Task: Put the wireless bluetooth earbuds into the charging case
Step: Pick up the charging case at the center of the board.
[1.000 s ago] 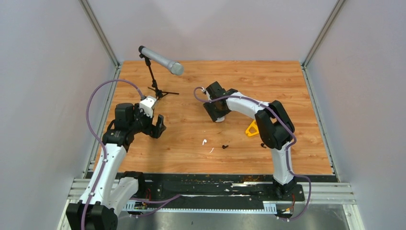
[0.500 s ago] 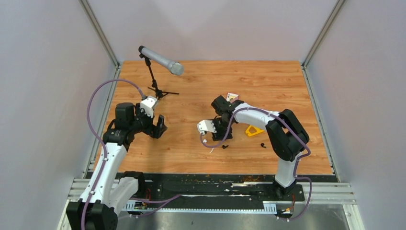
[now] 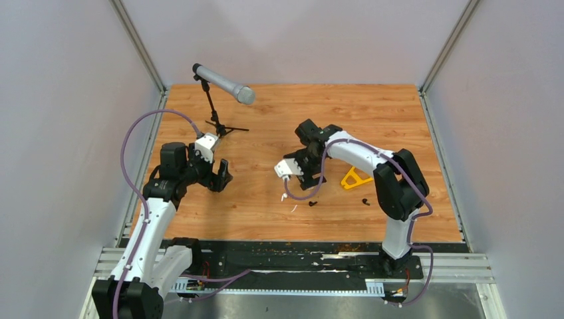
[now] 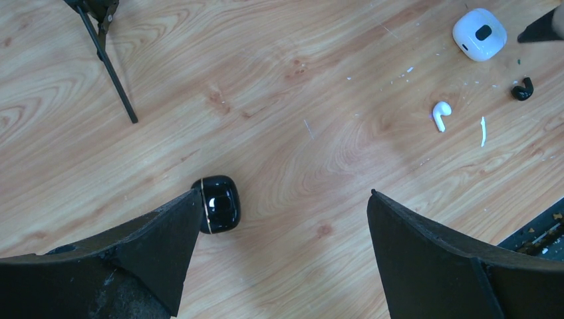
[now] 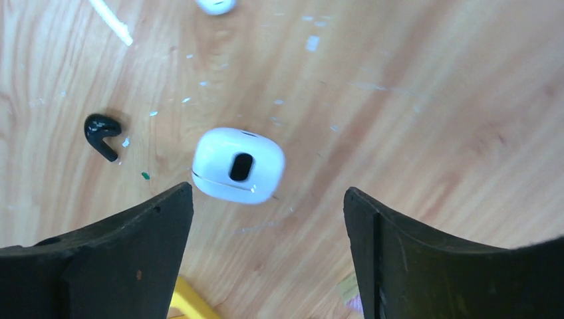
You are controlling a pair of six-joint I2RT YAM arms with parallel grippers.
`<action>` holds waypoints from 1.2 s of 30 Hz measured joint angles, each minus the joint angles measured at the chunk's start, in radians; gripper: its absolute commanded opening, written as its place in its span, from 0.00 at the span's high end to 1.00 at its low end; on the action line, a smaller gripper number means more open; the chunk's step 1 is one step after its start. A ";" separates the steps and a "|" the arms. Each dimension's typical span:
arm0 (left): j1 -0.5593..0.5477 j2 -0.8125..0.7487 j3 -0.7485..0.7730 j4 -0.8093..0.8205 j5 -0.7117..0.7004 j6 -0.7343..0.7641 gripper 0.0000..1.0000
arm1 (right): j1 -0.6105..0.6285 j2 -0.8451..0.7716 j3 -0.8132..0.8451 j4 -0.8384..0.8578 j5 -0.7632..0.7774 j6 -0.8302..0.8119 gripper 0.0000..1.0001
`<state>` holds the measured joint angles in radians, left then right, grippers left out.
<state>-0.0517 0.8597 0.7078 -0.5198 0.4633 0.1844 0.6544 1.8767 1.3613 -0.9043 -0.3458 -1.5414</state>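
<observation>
A white charging case lies closed on the wood just beyond my right gripper, which is open and holds nothing. A black earbud lies left of the case. Only part of a white earbud shows at the top edge. My left gripper is open, with a black charging case on the table at its left fingertip. The left wrist view also shows the white case, a white earbud and a black earbud. Two black earbuds show from above.
A microphone stand stands at the back left, its leg near the left arm. A yellow triangle lies beside the right gripper. A thin white sliver lies by the earbuds.
The right arm turned its gripper and rose a little over the middle of the table, near the earbuds. Its jaws have widened and the white case now lies free on the wood. The left arm has not moved.
</observation>
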 measured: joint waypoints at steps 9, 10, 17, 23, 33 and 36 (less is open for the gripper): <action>0.000 0.020 0.000 0.018 -0.002 -0.032 0.00 | -0.080 0.009 0.221 -0.077 0.011 0.868 0.31; 0.000 0.025 0.000 0.023 -0.003 -0.039 0.00 | -0.083 0.007 0.211 -0.071 0.024 0.969 0.31; 0.001 0.035 0.000 0.038 -0.013 -0.060 0.00 | -0.067 0.045 0.121 -0.083 0.132 1.378 0.29; 0.001 0.034 0.000 0.038 -0.013 -0.071 0.00 | -0.022 0.103 0.154 -0.079 0.201 1.514 0.33; 0.014 0.032 0.000 0.046 -0.012 -0.090 0.00 | -0.002 0.196 0.179 -0.063 0.280 1.571 0.40; 0.014 0.032 0.000 0.052 -0.012 -0.101 0.00 | -0.001 0.196 0.180 -0.058 0.300 1.572 0.41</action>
<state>-0.0376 0.8921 0.7078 -0.4679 0.4515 0.0834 0.6537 2.0731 1.5410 -0.9623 -0.0456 0.0307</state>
